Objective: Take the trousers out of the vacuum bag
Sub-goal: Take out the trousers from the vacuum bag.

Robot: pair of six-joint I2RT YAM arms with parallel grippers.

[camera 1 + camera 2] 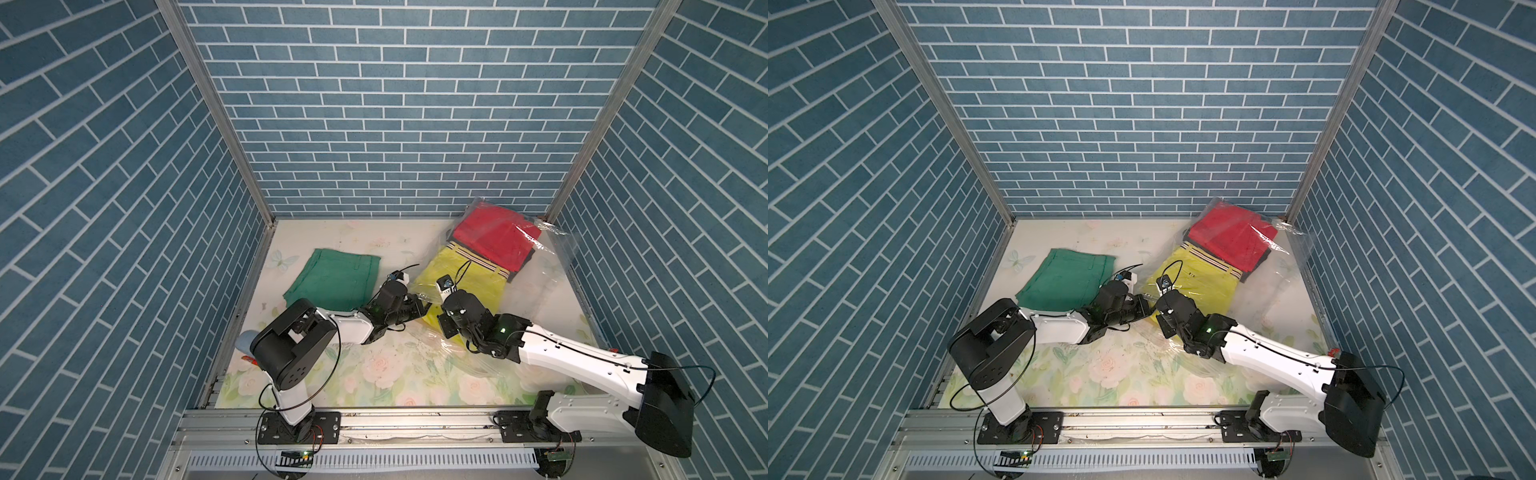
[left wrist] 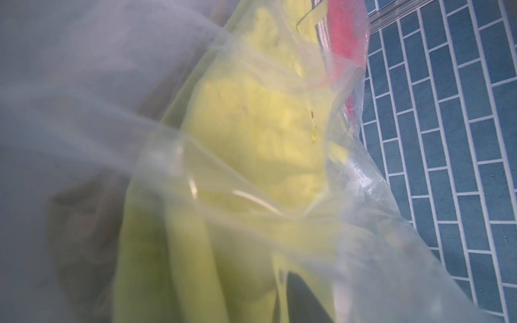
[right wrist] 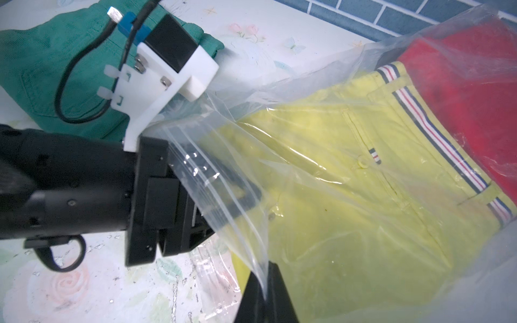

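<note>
At the vacuum bag [image 3: 237,156] mouth, plastic is pinched in the shut right fingers [image 3: 265,282]; the left fingers' state cannot be told, so yellow trousers [image 3: 349,195] may snag.

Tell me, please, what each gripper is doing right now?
Left gripper: inside the vacuum bag mouth; open or shut cannot be told.
Right gripper: shut on the vacuum bag's edge.

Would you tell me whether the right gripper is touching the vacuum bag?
Touching: the right wrist view shows the right gripper shut on the vacuum bag's clear plastic edge.
</note>
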